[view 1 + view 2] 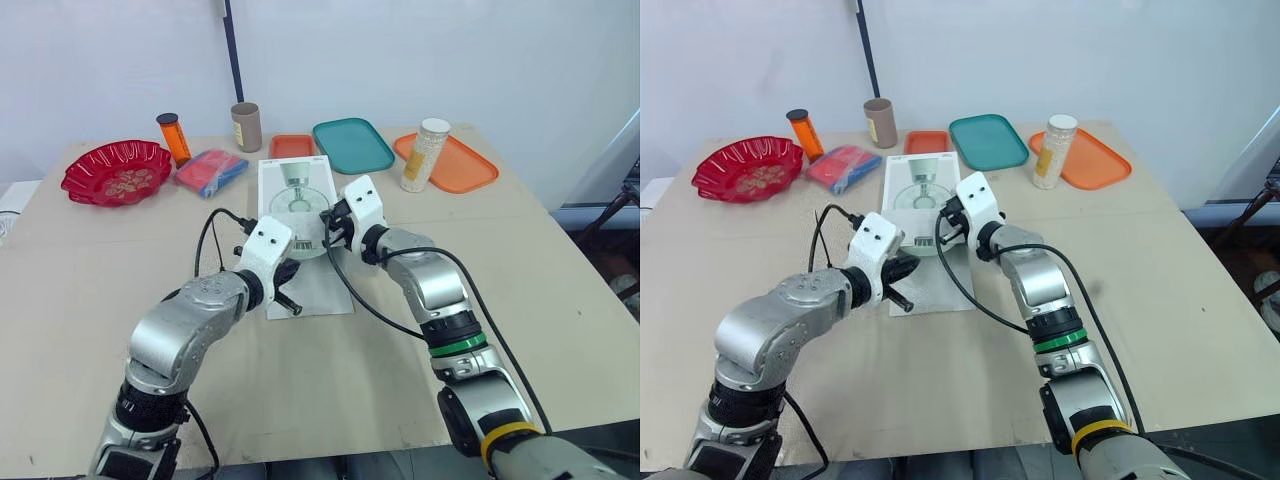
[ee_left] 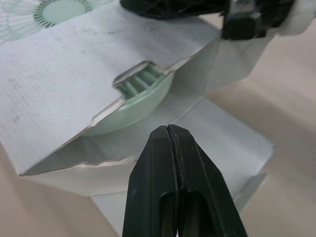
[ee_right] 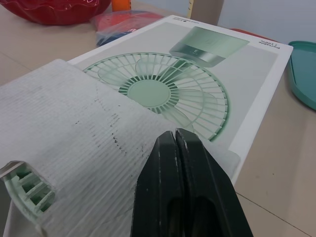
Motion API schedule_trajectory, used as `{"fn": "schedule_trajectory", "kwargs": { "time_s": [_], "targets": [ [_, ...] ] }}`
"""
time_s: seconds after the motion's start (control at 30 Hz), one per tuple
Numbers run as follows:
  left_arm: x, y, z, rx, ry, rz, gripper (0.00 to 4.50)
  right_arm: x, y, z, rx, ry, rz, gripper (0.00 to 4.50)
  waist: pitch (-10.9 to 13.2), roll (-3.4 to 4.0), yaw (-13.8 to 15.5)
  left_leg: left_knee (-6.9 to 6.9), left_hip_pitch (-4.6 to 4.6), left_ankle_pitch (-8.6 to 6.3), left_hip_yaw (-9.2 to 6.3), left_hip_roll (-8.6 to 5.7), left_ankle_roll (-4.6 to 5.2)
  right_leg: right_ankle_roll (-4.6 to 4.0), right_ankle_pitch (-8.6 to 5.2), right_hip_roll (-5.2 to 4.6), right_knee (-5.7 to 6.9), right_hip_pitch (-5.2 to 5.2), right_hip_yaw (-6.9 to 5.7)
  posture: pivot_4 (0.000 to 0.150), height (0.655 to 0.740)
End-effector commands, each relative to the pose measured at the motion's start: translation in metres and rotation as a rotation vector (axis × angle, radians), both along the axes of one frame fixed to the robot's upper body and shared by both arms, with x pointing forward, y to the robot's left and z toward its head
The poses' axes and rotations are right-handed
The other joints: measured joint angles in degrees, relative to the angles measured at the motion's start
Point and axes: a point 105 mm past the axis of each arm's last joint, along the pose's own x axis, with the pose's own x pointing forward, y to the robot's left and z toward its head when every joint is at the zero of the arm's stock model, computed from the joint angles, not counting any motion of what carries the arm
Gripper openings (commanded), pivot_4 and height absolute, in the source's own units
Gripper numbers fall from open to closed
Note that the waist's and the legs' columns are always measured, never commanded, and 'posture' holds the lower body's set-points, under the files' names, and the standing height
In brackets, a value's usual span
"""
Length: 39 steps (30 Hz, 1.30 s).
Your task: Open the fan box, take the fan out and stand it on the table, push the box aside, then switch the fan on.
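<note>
Jaws of both grippers are pressed together, holding nothing. We go from nearest to farthest.

Nearest us, the left gripper (image 2: pixel 170 133) hovers low over the table (image 1: pixel 500 270), its tip aimed at the near end of the box (image 1: pixel 292 187). Under it a loose flap (image 1: pixel 318 290) of that end lies flat on the table, pointing toward us.

Just past the tip, the box's near end is open. The fan (image 2: pixel 134 101) is inside, and we see a pale green curved edge of it with a few ribs showing in the mouth. It lies straight ahead of the left gripper, close but apart.

Next, the right gripper (image 3: pixel 175 137) sits over the box's upper flap at that same end. We cannot tell whether it touches the card.

The box lies flat at the table's centre, printed face up. Its long axis runs away from us, so the open mouth faces us and the shut end lies far.

We judge the box opened and the fan not yet out. The fan would have to slide toward us along that long axis. The left gripper is nearer the mouth, while the right is placed to steady the box from above.

Off to the left of the box lies a red bowl (image 1: pixel 116 172), and near its far end lie three trays (image 1: pixel 352 145), the smallest right by it.
</note>
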Motion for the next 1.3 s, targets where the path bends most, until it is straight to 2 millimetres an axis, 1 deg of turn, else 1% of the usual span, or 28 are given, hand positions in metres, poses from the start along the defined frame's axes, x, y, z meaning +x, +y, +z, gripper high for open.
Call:
{"fn": "schedule_trajectory", "kwargs": {
  "time_s": [0.03, 0.17, 0.53, 0.77, 0.9, 1.0, 1.13, 1.3],
  "targets": [
    [0.000, 0.004, 0.001, 0.049, -0.062, 0.021, 0.00, 0.000, 0.001, -0.019, -0.031, 0.063, -0.003, 0.03, -0.1, -0.03, 0.0, 0.00, 0.00, 0.00, 0.00, 0.00, 0.00, 0.00, 0.00, 0.00, -0.01, 0.00, 0.01, 0.150, 0.7400],
    [-0.004, 0.014, -0.003, 0.103, -0.080, 0.046, 0.00, 0.000, 0.002, -0.019, -0.032, 0.064, 0.003, 0.03, -0.1, 0.01, 0.0, -0.04, 0.05, 0.00, 0.03, 0.02, 0.00, -0.01, 0.00, 0.02, -0.01, 0.00, 0.03, 0.150, 0.7400],
    [-0.008, 0.035, 0.006, 0.106, -0.098, 0.124, 0.00, -0.001, 0.001, -0.024, -0.045, 0.068, 0.009, 0.03, -0.2, -0.01, 0.0, -0.08, 0.08, 0.00, 0.07, 0.03, 0.01, 0.00, 0.00, 0.02, -0.03, 0.02, 0.05, 0.150, 0.7400],
    [-0.004, 0.047, 0.008, 0.090, -0.090, 0.181, 0.00, -0.001, 0.000, -0.026, -0.059, 0.068, 0.014, 0.03, -0.2, -0.02, 0.0, -0.09, 0.06, 0.00, 0.05, 0.03, 0.01, 0.00, 0.00, 0.02, -0.06, 0.02, 0.04, 0.150, 0.7400],
    [-0.001, 0.054, 0.006, 0.078, -0.080, 0.212, 0.00, -0.001, -0.001, -0.027, -0.065, 0.068, 0.015, 0.03, -0.2, -0.02, 0.0, -0.10, 0.06, 0.00, 0.05, 0.03, 0.00, 0.00, 0.00, 0.02, -0.07, 0.02, 0.04, 0.150, 0.7400],
    [0.004, 0.060, 0.006, 0.068, -0.077, 0.235, 0.00, -0.002, -0.001, -0.028, -0.073, 0.065, 0.019, 0.03, -0.2, -0.03, 0.1, -0.11, 0.06, 0.00, 0.05, 0.03, 0.00, 0.00, 0.00, 0.02, -0.07, 0.02, 0.04, 0.150, 0.7400],
    [0.018, 0.071, 0.009, 0.075, -0.093, 0.257, 0.00, -0.005, 0.001, -0.029, -0.090, 0.055, 0.035, 0.03, -0.2, -0.06, 0.1, -0.11, 0.06, 0.00, 0.05, 0.02, 0.00, 0.00, 0.00, 0.01, -0.08, 0.02, 0.03, 0.150, 0.7400],
    [0.028, 0.071, 0.010, 0.055, -0.103, 0.237, 0.00, -0.009, 0.002, -0.029, -0.087, 0.057, 0.042, 0.03, -0.2, -0.08, 0.2, -0.13, 0.01, 0.00, 0.03, 0.02, -0.01, 0.00, 0.00, 0.00, -0.13, 0.01, 0.01, 0.150, 0.7400]
  ]
}}
